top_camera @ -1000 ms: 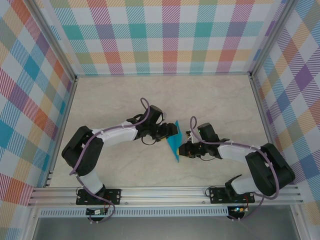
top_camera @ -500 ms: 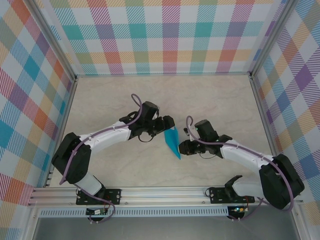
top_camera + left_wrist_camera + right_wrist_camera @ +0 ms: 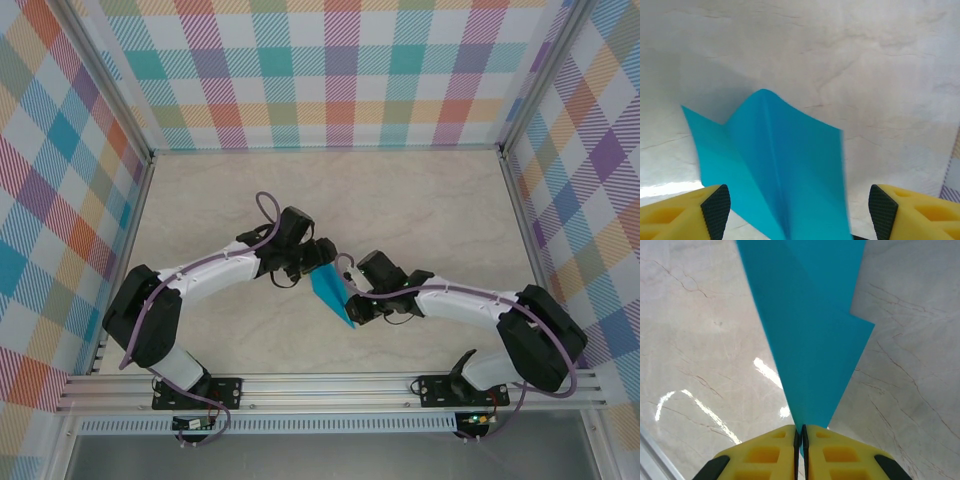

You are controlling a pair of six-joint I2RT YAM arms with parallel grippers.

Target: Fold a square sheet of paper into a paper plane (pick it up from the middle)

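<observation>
Marble table (image 3: 420, 200) — right pincer (image 3: 801, 434) pinches paper plane (image 3: 810, 340).

The paper plane (image 3: 332, 292) is thin teal paper, matt and smooth, with crisp creases. The table (image 3: 430, 210) has a pale, marble-veined top, smooth and glossy enough to throw bright glints. The fingers (image 3: 765, 457) of the right gripper (image 3: 800, 440) are yellow moulded plastic with a dull sheen. Those of the left gripper (image 3: 799, 212) are of the same plastic and carry black, finely textured pads (image 3: 716, 210) that look rubbery. The left arm (image 3: 215, 268) wears smooth white plastic shells over matt black joints. The frame rails (image 3: 330, 385) are bare, ribbed metal, and the checked walls (image 3: 330, 70) look matt.
</observation>
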